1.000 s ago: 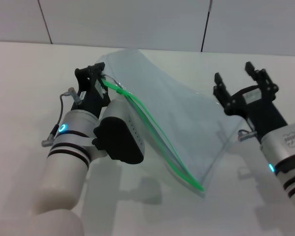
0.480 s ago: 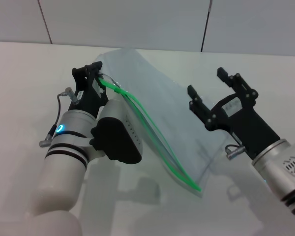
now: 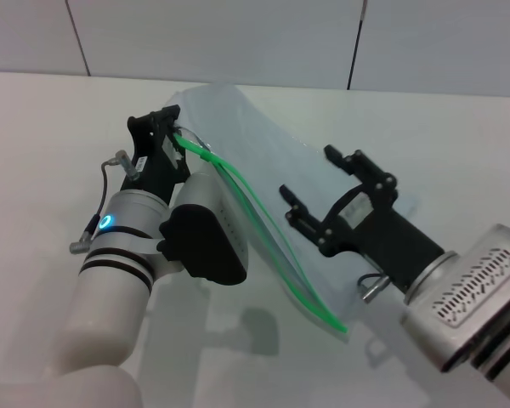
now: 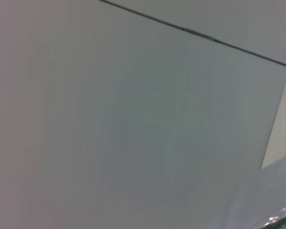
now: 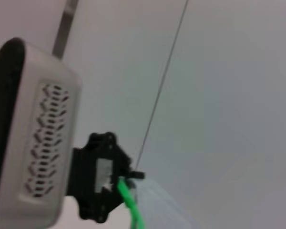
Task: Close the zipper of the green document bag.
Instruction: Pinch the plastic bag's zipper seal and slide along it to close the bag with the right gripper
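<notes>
The green document bag [image 3: 263, 153] is a pale translucent pouch lying on the white table, its far left corner lifted. The zipper [image 3: 263, 225] runs as two parted bright green strips from that corner down to the near corner. I cannot make out the slider tab. My left gripper [image 3: 168, 129] is shut on the bag's raised corner at the zipper's far end; the right wrist view shows it [image 5: 102, 176] holding the green strip [image 5: 128, 200]. My right gripper [image 3: 308, 170] hovers open over the middle of the bag, just right of the zipper, with nothing between its fingers.
The white table [image 3: 42, 127] stretches around the bag, with a grey panelled wall [image 3: 238, 34] behind it. The left wrist view shows mostly wall, plus a bit of the bag [image 4: 271, 200].
My right gripper has swung left from the bag's right edge to above its middle, close to the zipper, still open. The left gripper has kept its hold and barely moved.
</notes>
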